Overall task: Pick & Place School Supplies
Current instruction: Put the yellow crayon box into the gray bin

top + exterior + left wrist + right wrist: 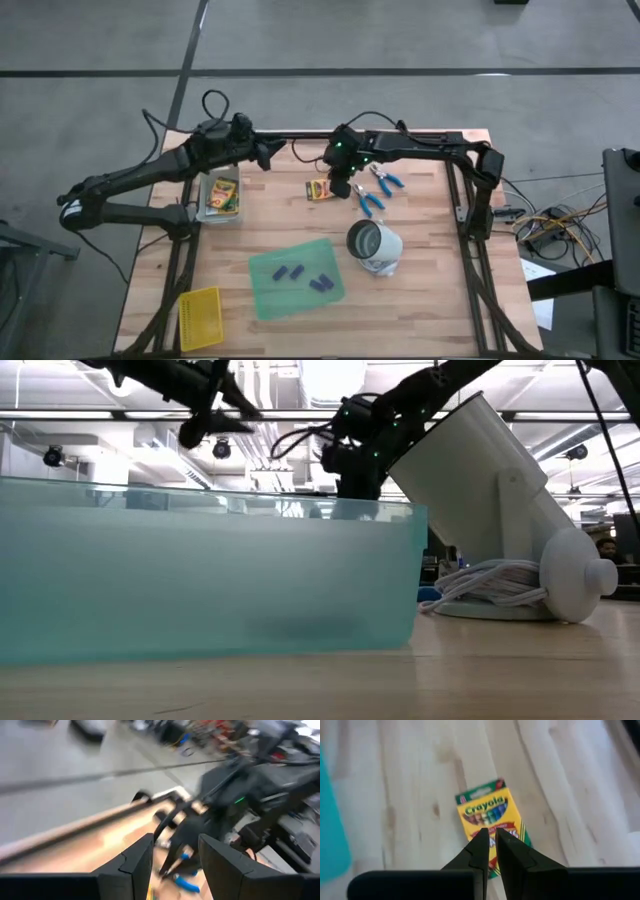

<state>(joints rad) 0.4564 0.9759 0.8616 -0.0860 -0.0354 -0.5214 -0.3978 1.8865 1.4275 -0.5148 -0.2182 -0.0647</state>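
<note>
The wooden table [420, 300] is flat and pale, with lines in the wood. The see-through green bin [295, 278] lies near its middle, with tiny purple-blue pieces [288, 271] in it. A white round lamp-like thing [375, 247] lies at 3 o'clock from the bin. The right gripper [340, 187] hangs over a crayon box [490, 827], its fingers almost together and holding nothing. The box is smooth yellow-and-green cardboard, flat on the table. Fingers that tight could bump the box and push it away. The blue-handled scissor tools [377, 190] lie at 3 o'clock from the box. The left gripper [176, 852] is partly open and empty.
</note>
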